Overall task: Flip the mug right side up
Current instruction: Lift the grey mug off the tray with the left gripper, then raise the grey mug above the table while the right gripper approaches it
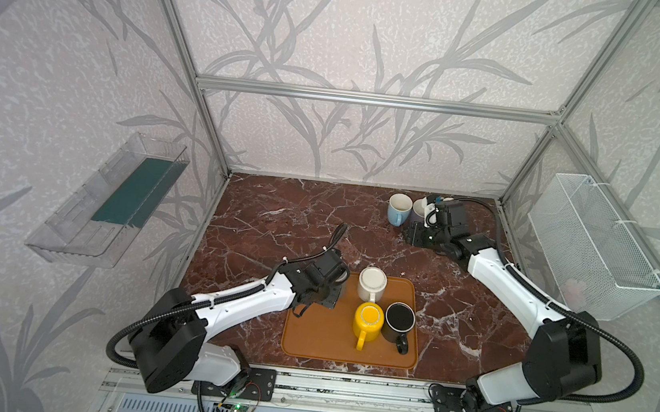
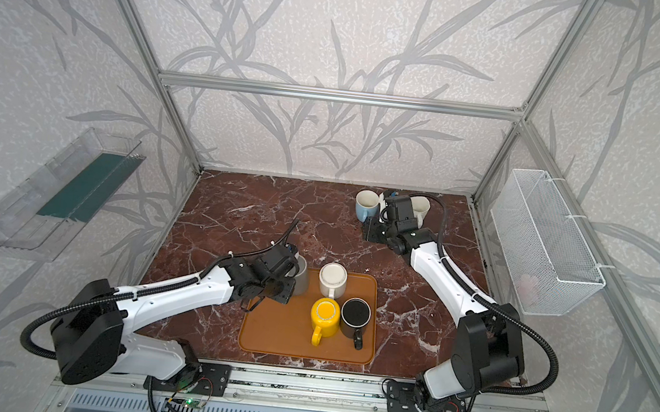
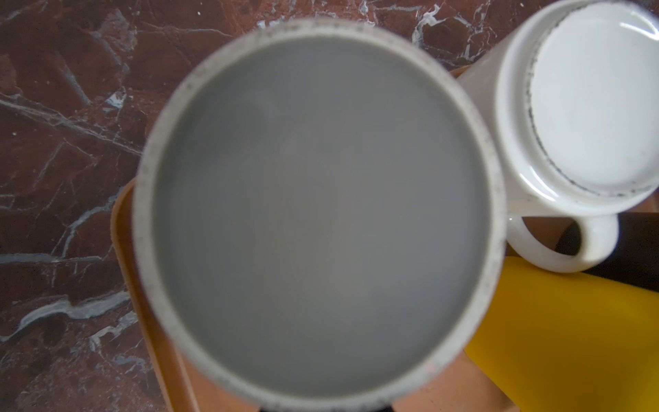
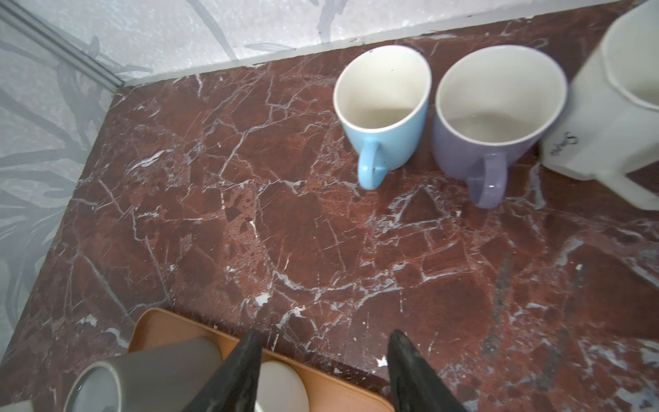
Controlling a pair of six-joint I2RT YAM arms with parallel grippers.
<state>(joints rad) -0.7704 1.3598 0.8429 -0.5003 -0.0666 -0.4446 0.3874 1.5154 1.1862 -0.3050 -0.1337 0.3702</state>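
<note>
Low over the far left corner of the tray [image 2: 264, 334], the left end effector [image 2: 285, 291] is clenched on the grey mug [image 2: 300, 281], though its own body hides the exact hold in both top views. In the left wrist view the grey mug [image 3: 321, 214] fills most of the frame as a flat grey disc inside a pale speckled ring. It is too blurred to tell base from mouth. The mug overlaps the tray's edge, partly over the red marble worktop [image 1: 277, 218].

Just beside it on the tray a white mug [image 1: 372, 283] stands upside down, its foot ring facing up. A yellow mug [image 1: 368, 319] and a black mug [image 1: 400, 319] stand side by side nearer the arms' bases, handles pointing that way.

Well apart, at the far right of the worktop, the right end effector [image 4: 325, 333] is released. Its two dark fingers [image 4: 242, 374] stand apart with nothing between them. Near it a blue mug [image 4: 383, 117], a purple mug [image 4: 460, 157] and a lettered white mug [image 4: 606, 142] stand in a row, mouths up, the purple one touching the lettered one.
</note>
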